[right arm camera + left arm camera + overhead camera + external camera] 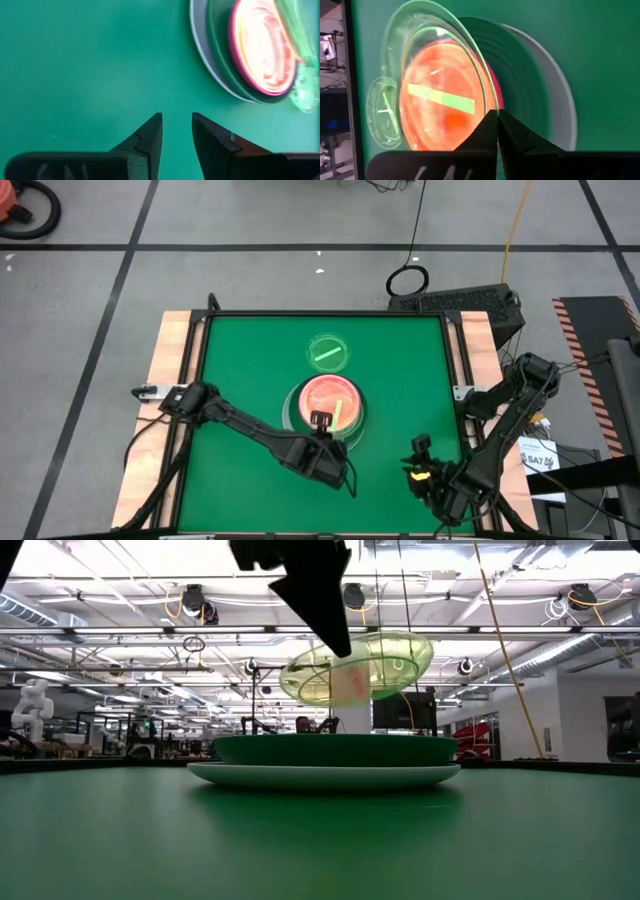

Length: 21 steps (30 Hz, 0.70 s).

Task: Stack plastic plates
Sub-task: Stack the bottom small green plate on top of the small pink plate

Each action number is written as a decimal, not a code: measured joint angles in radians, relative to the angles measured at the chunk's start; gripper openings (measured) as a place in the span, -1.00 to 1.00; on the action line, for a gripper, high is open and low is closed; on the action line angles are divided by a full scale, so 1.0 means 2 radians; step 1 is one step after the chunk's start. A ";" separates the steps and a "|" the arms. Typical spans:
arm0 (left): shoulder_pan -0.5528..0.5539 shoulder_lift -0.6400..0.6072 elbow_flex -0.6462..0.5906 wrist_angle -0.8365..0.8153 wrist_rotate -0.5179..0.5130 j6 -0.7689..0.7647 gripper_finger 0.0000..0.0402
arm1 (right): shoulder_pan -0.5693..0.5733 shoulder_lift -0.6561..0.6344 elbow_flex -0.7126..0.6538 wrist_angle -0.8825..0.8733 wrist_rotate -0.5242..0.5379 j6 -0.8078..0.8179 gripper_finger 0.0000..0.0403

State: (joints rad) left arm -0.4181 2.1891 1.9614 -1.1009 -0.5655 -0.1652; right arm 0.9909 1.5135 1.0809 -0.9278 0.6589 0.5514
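left arm stretched from left edge toward centre, elbow low, wrist angled down | left gripper (321,420) raised off bench, jaws pinched shut on rim of translucent green plate (427,75), held tilted | right arm folded back at right front corner | right gripper (420,448) raised off bench, jaws parted, nothing between

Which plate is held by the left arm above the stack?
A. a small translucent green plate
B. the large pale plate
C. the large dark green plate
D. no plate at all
A: in the low view the left gripper has its jaws shut on the rim of a translucent green plate, tilted in the air above the dark green plate and the pale plate.
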 joint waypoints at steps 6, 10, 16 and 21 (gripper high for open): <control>0.031 0.000 0.000 0.001 0.019 0.036 -0.97 | 0.000 0.000 0.000 -0.020 0.013 -0.006 -0.51; 0.056 0.000 0.000 0.001 0.042 0.040 -0.97 | 0.000 0.000 0.000 -0.024 0.012 -0.007 -0.51; 0.080 0.007 0.001 0.013 0.079 0.023 -0.97 | 0.007 0.000 0.000 -0.031 0.012 -0.004 -0.51; 0.081 0.030 0.000 0.008 0.085 0.022 -0.97 | 0.017 0.000 0.000 -0.050 0.012 0.019 -0.51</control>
State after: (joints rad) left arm -0.2565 2.2489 1.9610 -1.0847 -0.3962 -0.1210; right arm 1.0239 1.5135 1.0813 -1.0283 0.6834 0.5895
